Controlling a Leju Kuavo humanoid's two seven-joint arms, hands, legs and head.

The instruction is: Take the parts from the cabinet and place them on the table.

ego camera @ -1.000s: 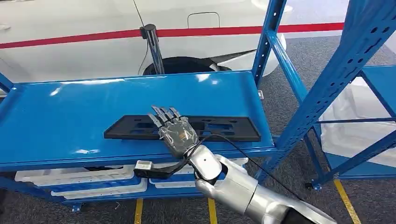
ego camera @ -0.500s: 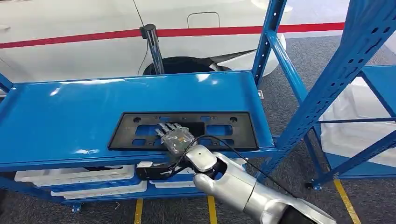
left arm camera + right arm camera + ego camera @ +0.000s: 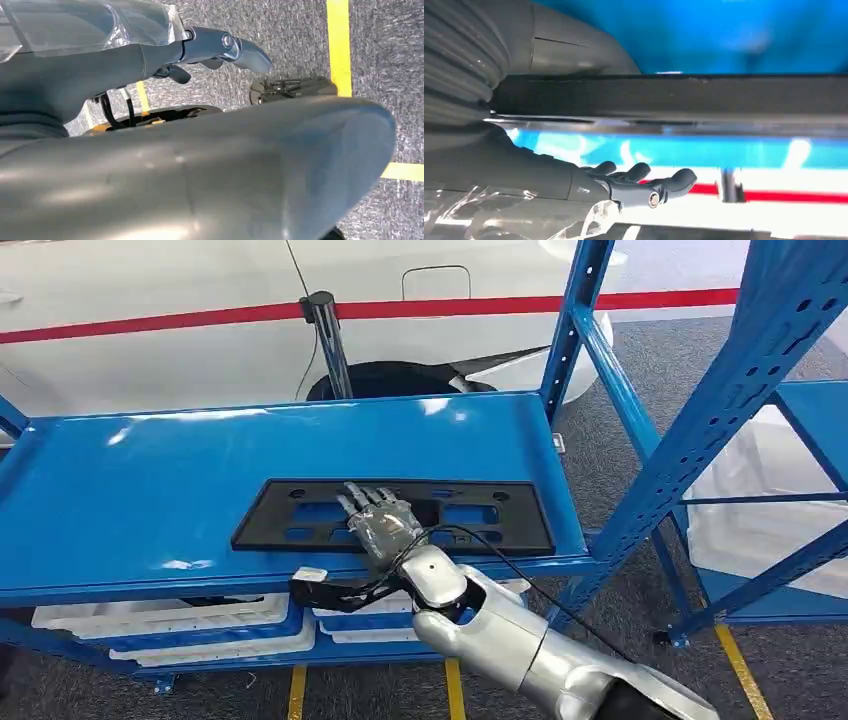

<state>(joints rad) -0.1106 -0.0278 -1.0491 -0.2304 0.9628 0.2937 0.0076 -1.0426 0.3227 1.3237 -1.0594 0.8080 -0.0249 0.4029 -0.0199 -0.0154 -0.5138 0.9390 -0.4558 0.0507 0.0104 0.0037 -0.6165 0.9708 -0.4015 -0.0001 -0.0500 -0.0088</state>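
One black plastic panel [image 3: 393,515] lying near the front edge of the blue cabinet shelf [image 3: 150,480], right hand [image 3: 378,523] gripping its near edge, fingers over the top, left hand [image 3: 220,47] hanging above grey floor, grasp unclear.

The right hand [image 3: 378,523] lies on the black plate [image 3: 395,516]; plate near the blue shelf's [image 3: 150,490] front edge.

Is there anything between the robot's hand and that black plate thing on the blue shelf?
No. The right hand already lies on the black plastic frame, its fingers spread across the top. Nothing else sits on the blue shelf around it. The table isn't visible, so that path cannot be judged.
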